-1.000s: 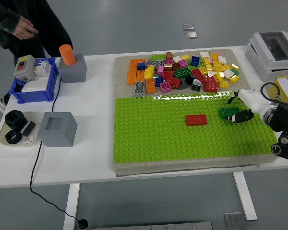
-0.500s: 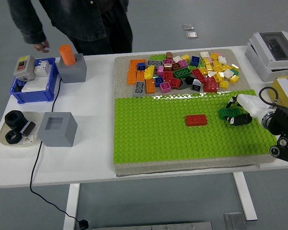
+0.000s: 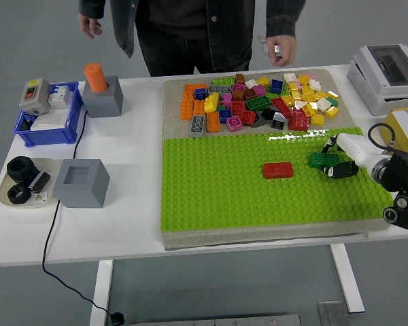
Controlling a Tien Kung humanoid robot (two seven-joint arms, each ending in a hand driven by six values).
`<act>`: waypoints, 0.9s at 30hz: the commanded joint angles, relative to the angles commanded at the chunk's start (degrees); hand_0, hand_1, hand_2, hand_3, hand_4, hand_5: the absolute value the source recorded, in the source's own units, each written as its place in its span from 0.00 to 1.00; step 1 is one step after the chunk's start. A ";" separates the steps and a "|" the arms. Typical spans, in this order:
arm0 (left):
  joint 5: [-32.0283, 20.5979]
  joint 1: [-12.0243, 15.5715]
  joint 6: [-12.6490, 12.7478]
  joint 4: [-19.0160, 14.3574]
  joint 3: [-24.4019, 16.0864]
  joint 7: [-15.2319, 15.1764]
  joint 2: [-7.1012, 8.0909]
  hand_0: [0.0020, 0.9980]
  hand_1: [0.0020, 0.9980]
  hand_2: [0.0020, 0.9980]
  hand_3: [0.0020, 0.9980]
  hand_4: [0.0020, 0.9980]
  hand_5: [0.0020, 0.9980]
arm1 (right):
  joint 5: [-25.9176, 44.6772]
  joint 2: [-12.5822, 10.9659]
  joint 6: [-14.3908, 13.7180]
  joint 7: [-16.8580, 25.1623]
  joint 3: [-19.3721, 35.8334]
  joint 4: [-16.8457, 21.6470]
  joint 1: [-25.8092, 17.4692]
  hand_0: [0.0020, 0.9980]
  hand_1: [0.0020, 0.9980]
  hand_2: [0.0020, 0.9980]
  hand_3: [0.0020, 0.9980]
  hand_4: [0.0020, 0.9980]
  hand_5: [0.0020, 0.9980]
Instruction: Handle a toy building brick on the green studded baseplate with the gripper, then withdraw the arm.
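The green studded baseplate (image 3: 217, 197) covers the near half of a board. A red brick (image 3: 277, 170) sits on it near the centre. Near the plate's right edge a dark green brick (image 3: 321, 160) rests on the studs. My right hand (image 3: 335, 157) comes in from the right, and its white and black fingers (image 3: 343, 143) are on either side of that brick. My left arm is out of the picture.
A heap of several loose coloured bricks (image 3: 258, 102) fills the board's far half. Left of the board are two grey blocks (image 3: 81, 182), one bearing an orange peg (image 3: 94, 75), a blue bin (image 3: 44, 122) and a tray (image 3: 13, 198). A person (image 3: 190, 27) stands at the far edge.
The person walked from the far left to the middle behind the table. My right hand edged slightly left and closed in on the green brick, then held still.
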 joint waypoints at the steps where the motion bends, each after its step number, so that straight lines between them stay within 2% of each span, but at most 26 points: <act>1: 0.00 -0.02 -0.01 0.00 0.00 0.00 0.00 0.81 0.84 0.85 0.98 0.93 0.62 | -0.08 -0.01 0.02 -0.06 0.01 -0.02 0.01 0.91 0.75 0.80 0.67 0.72 0.21; 7: -0.14 -0.10 -0.07 0.02 0.15 -0.09 -0.01 0.81 0.84 0.85 0.98 0.93 0.62 | -0.05 0.05 -0.22 -0.02 -0.13 -0.16 0.04 0.91 0.75 0.80 0.66 0.74 0.19; 8: -0.18 -0.10 -0.08 0.02 0.19 -0.11 -0.01 0.81 0.84 0.85 0.98 0.93 0.61 | -0.02 0.05 -0.30 0.03 -0.19 -0.16 0.03 0.91 0.75 0.79 0.65 0.69 0.16; 13: -0.39 -0.11 -0.11 0.04 0.35 -0.30 0.00 0.81 0.84 0.85 0.98 0.93 0.61 | 0.08 0.14 -0.76 0.26 -0.43 -0.31 0.00 0.91 0.75 0.79 0.65 0.69 0.16; 14: -0.41 -0.12 -0.12 0.04 0.37 -0.32 -0.01 0.81 0.84 0.84 0.97 0.93 0.61 | 0.10 0.15 -0.81 0.28 -0.45 -0.33 -0.01 0.90 0.75 0.78 0.62 0.61 0.00; 19: -0.75 -0.11 -0.17 0.05 0.67 -0.52 0.00 0.81 0.84 0.84 0.97 0.93 0.61 | 0.29 0.25 -1.22 0.60 -0.56 -0.30 -0.08 0.90 0.75 0.78 0.62 0.61 0.00; 20: -0.82 -0.11 -0.18 0.05 0.72 -0.56 0.00 0.81 0.84 0.84 0.97 0.93 0.61 | 0.34 0.27 -1.33 0.67 -0.56 -0.28 -0.09 0.90 0.74 0.78 0.61 0.58 0.00; 25: -1.18 -0.12 -0.26 0.05 1.07 -0.74 0.00 0.81 0.84 0.84 0.97 0.93 0.61 | 0.63 0.41 -1.56 0.81 -0.60 -0.23 -0.16 0.90 0.74 0.78 0.61 0.58 0.00; 27: -1.29 -0.12 -0.28 0.06 1.18 -0.83 -0.01 0.81 0.84 0.84 0.97 0.93 0.60 | 0.80 0.48 -1.63 0.84 -0.64 -0.22 -0.25 0.89 0.74 0.77 0.62 0.54 0.00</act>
